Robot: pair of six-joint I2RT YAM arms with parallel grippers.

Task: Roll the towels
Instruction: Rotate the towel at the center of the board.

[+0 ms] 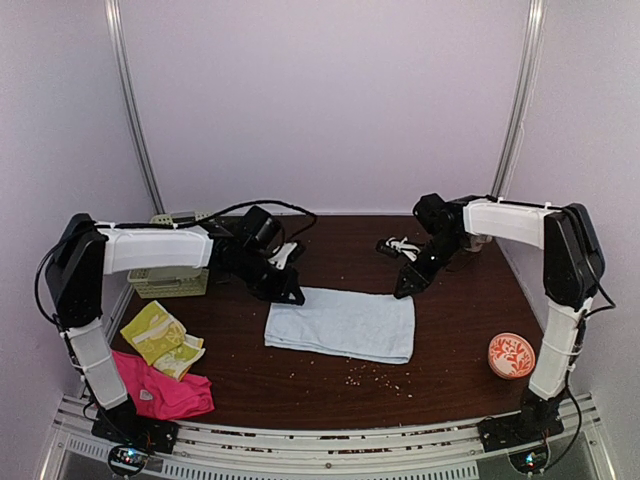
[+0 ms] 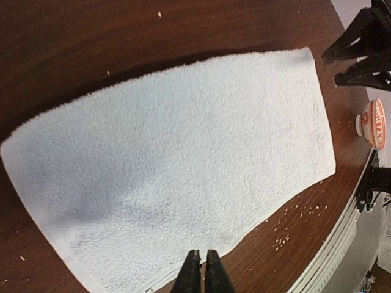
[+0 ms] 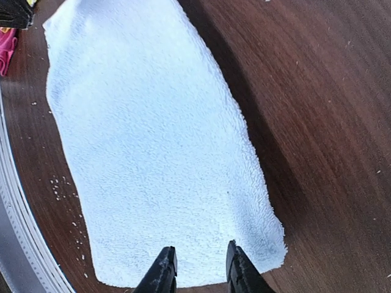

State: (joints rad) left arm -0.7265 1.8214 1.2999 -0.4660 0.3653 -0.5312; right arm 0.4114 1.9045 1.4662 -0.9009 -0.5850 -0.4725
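Left claw: hovering pressed together at pale blue towel edge; finger bases cut off.
Right claw: hovering spread, towel stretching ahead.

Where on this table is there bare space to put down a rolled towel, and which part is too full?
Bare wood lies between the pale blue towel and the orange bowl, and in the strip from that towel to the near rail, though crumbs lie there. The left side is crowded: basket, yellow-green towels and pink towel.
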